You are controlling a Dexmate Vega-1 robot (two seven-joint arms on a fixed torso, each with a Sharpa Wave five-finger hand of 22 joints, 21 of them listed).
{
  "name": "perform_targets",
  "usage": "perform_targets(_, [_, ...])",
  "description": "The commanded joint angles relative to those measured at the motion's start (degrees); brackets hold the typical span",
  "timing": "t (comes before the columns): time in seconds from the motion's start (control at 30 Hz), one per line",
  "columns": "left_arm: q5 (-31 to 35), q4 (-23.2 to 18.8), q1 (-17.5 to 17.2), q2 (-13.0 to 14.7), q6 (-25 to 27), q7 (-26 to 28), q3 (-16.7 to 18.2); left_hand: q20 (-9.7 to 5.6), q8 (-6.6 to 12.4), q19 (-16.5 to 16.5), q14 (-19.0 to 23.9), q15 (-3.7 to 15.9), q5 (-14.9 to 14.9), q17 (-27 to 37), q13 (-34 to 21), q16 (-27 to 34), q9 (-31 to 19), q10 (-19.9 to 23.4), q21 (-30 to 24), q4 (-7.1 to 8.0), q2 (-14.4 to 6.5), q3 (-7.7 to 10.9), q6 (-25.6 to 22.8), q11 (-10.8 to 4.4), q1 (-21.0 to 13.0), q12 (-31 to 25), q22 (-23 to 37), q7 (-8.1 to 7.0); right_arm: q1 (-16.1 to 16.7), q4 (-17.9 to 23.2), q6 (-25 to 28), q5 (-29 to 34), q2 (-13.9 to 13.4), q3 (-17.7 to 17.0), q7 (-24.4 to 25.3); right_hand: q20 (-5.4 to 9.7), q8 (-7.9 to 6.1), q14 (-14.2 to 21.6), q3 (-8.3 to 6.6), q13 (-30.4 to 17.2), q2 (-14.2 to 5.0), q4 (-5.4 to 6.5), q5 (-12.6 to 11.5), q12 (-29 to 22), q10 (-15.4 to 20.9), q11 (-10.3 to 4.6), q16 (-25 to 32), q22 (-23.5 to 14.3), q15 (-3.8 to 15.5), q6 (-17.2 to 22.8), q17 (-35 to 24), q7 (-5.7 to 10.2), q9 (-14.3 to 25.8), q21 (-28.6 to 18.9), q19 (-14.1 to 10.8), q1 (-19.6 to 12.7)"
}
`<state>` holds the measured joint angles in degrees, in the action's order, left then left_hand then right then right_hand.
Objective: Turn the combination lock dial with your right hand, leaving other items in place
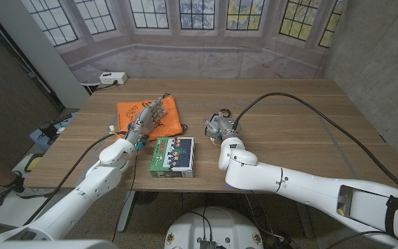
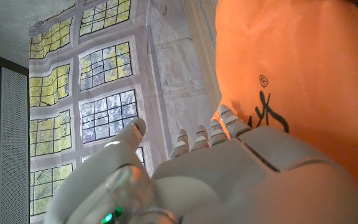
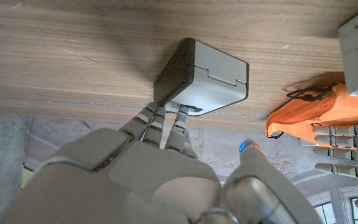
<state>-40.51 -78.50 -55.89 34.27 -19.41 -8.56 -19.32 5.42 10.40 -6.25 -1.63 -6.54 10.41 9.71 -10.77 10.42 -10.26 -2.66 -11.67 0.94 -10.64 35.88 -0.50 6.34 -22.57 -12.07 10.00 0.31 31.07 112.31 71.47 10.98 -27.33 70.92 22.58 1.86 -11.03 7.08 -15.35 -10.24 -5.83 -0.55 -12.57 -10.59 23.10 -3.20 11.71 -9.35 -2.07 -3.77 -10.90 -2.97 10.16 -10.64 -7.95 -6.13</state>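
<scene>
1. While the right hand [image 3: 160,168] reached the lock [image 3: 202,78] mid-table, its fingertips [image 3: 180,116] touched the lock's near side; whether they gripped it, I could not tell.
2. Left hand [image 1: 146,115] hovered over the orange bag [image 1: 172,117] near the table's left edge, fingers extended, holding nothing.
3. Box [image 1: 172,156] sat by the front edge.

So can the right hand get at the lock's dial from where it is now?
Probably yes: the right hand already has its fingers on the grey combination lock, with nothing between them. The dial itself can't be made out.

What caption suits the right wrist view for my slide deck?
Right hand fingers touching the grey lock box on the wooden table.
</scene>
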Motion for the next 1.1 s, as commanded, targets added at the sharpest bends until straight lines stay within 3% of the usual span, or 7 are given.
perform_targets(0.03, [-0.15,1.65,1.27,-0.52,-0.07,-1.01,-0.28,0.07,0.25,-0.46,0.29,-0.24,0.41,0.22,-0.35,0.13,-0.21,0.3,0.04,-0.06,-0.13,0.18,-0.19,0.31,-0.81,0.05,0.23,0.18,0.64,-0.43,-0.02,-0.58,0.37,-0.83,0.09,-0.13,-0.19,0.62,-0.4,-0.36,0.0,-0.03,-0.08,-0.33,0.53,0.15,0.32,-0.17,-0.09,0.42,-0.05,-0.01,0.07,-0.22,-0.49,-0.41])
perform_targets(0.53, [0.02,2.93,2.56,-1.2,0.38,-1.3,-0.79,0.07,0.25,-0.53,0.47,-0.21,0.42,0.21,-0.37,0.17,-0.21,0.49,0.03,-0.14,-0.07,0.18,-0.2,0.28,-0.85,-0.02,0.23,0.16,1.41,0.09,0.28,-1.0,0.01,-1.38,0.43,0.0,-0.22,0.84,-0.52,-0.37,0.02,-0.11,-0.03,-0.34,0.71,0.13,0.33,-0.17,0.11,0.77,-0.07,-0.15,0.07,-0.29,-0.84,-0.42])
perform_targets(1.1, [-0.13,3.5,2.66,-1.79,-0.34,-1.78,-0.92,0.08,0.26,-0.55,0.57,-0.2,0.45,0.21,-0.38,0.16,-0.21,0.54,0.04,-0.2,-0.06,0.25,-0.23,0.26,-0.9,-0.03,0.23,0.19,0.6,2.38,2.06,-1.32,-0.97,0.76,-0.1,0.05,-0.14,0.95,-0.67,-0.38,0.02,-0.23,0.01,-0.35,0.91,0.16,0.29,-0.17,0.1,0.82,-0.08,-0.27,0.06,-0.23,-0.89,-0.49])
